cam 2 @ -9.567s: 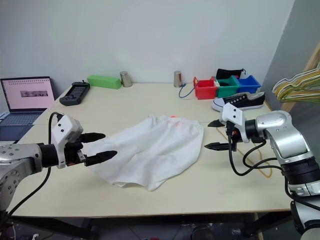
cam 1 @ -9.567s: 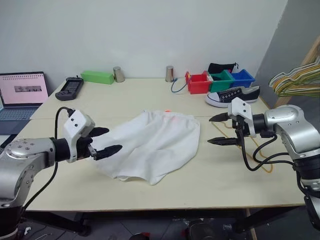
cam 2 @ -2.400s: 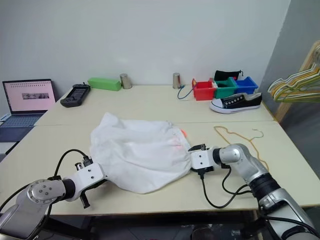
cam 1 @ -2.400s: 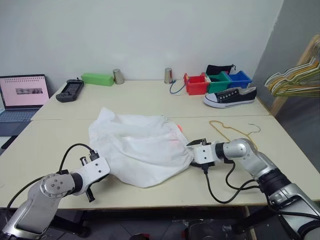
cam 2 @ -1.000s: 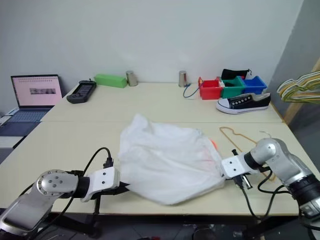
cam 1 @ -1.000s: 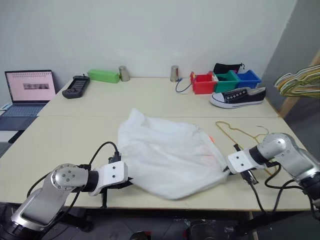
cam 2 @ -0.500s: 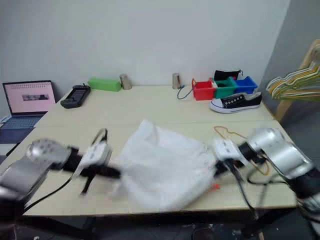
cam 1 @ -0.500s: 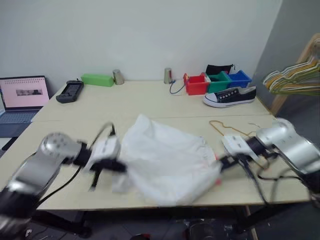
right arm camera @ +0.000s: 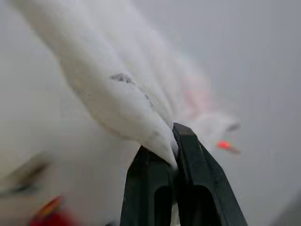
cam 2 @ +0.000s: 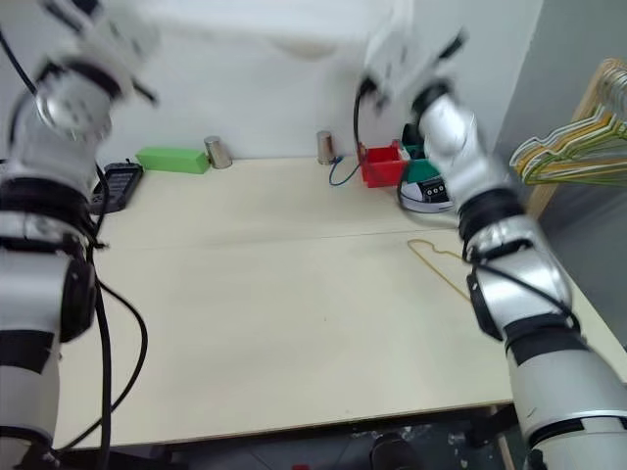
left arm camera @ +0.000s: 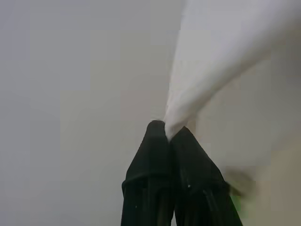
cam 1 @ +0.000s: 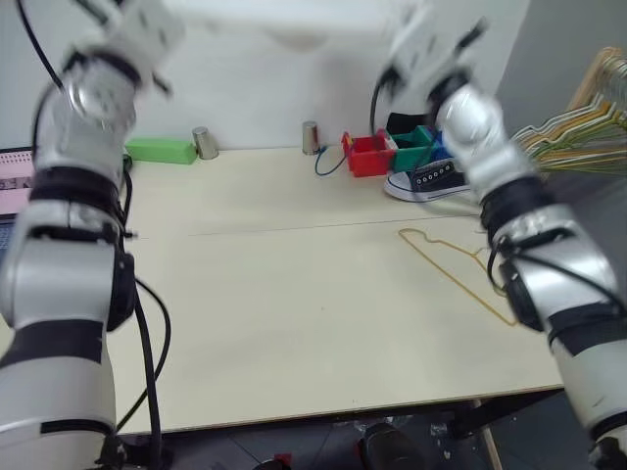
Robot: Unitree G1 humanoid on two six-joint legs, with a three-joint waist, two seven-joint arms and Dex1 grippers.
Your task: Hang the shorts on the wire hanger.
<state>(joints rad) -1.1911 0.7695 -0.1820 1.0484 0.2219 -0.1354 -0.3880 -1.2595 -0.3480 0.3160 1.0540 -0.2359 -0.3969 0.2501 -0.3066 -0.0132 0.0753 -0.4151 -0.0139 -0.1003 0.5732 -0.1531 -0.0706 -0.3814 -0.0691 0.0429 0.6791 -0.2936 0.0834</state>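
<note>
Middle of the table clear now; shorts (right arm camera: 108,94) lifted overhead.

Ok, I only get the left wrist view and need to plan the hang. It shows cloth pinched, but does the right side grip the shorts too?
Observer: Yes, the right fingers are shut on a bunched edge of the shorts.
Operator: Where is the hanger?
Observer: The hanger lies flat on the table, on the robot's right, untouched.
Operator: How high are the shorts?
Observer: Lifted well above the table, stretched between both raised arms.
</note>
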